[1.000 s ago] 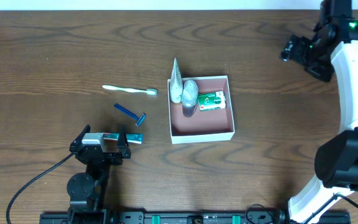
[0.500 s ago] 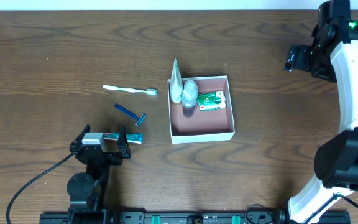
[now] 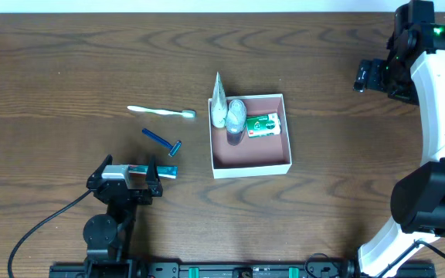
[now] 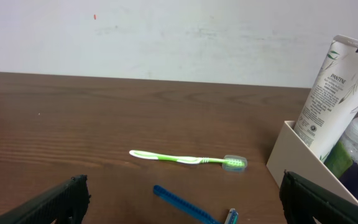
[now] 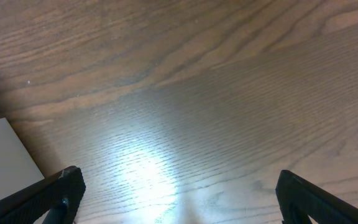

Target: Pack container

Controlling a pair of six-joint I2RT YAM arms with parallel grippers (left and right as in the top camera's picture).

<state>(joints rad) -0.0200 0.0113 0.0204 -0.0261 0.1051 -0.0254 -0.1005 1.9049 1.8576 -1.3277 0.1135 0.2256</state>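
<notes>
1. The left gripper (image 3: 127, 174) is raised over the near left part of the wooden table (image 3: 68, 69). Its jaws are spread wide and hold nothing. In the left wrist view, its two dark fingers (image 4: 61, 202) show at the bottom corners with bare space between them.
2. A small teal and red packet (image 3: 167, 171) lies on the table below that gripper's right-hand finger. The two do not touch.
3. A blue razor (image 3: 162, 141) lies a little beyond the packet, slanted, with its head towards the container.
4. A green and white toothbrush (image 3: 161, 112) lies farther out again, lengthways across the table, bristle end towards the container.
5. The container (image 3: 250, 171) sits near the middle of the table, to the right of the razor and toothbrush. It is a shallow square box with white walls and a pinkish-brown floor.
6. Inside it, along the far side, a white tube (image 3: 219, 100) leans over the far left corner, a clear bottle (image 3: 236, 116) lies beside the tube, and a green packet (image 3: 263, 124) lies next to the bottle. The near half of the floor is bare.
7. The right gripper (image 5: 178, 174) is raised at the far right of the table, well apart from the container. Its jaws are wide open and empty, with only wood grain below them.
</notes>
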